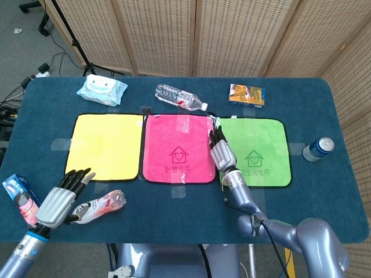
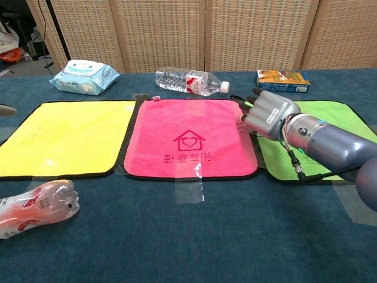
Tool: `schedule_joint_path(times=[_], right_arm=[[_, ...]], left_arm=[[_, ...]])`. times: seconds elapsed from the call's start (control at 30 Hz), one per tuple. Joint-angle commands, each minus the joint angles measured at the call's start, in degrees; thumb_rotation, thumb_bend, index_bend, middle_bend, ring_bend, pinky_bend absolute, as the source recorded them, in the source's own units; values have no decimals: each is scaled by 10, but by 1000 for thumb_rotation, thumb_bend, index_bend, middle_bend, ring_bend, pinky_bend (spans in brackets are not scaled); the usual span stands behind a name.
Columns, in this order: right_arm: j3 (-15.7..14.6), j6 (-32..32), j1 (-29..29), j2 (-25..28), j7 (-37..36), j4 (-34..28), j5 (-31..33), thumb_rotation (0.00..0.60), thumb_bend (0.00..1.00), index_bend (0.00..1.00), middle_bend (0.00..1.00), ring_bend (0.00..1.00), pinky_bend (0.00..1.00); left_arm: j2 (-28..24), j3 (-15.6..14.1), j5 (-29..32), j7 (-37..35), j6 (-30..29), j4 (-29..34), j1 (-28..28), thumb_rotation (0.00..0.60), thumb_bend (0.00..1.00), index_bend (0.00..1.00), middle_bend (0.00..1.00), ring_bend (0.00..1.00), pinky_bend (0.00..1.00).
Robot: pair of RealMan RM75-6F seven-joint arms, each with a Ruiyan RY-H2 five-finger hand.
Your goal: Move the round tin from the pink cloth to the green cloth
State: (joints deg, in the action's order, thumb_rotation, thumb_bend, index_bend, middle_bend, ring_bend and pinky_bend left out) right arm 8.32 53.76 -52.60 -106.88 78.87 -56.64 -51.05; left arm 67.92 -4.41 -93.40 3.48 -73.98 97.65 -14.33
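My right hand (image 1: 221,153) (image 2: 270,113) hovers palm down over the seam between the pink cloth (image 1: 177,130) and the green cloth (image 1: 261,139), its fingers curled downward in the chest view. Only a small pale edge of the round tin (image 2: 242,120) peeks out under the palm; the rest is hidden, and the head view shows none of it. The pink cloth (image 2: 177,127) lies bare. My left hand (image 1: 61,200) rests at the table's near left with its fingers spread, holding nothing, beside a pinkish plastic bottle (image 1: 99,207).
Along the far side lie a wipes pack (image 1: 102,88), a clear water bottle (image 1: 181,98) and an orange box (image 1: 246,94). A blue can (image 1: 318,149) stands right of the green cloth. A yellow cloth (image 1: 107,145) lies left of the pink one; a small packet (image 1: 17,197) sits at the left edge.
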Motion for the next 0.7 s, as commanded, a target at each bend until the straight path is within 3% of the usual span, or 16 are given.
schedule_joint_path(times=[0.03, 0.7], right_arm=[[-2, 4, 5, 3, 7, 5, 12, 600, 775, 131, 27, 0, 26], [-3, 26, 27, 33, 23, 6, 68, 600, 775, 133, 27, 0, 26]], left_arm=[[0, 0, -1, 0, -1, 0, 0, 600, 327, 0, 0, 0, 5], [2, 0, 1, 1, 0, -1, 0, 600, 327, 0, 0, 0, 5]])
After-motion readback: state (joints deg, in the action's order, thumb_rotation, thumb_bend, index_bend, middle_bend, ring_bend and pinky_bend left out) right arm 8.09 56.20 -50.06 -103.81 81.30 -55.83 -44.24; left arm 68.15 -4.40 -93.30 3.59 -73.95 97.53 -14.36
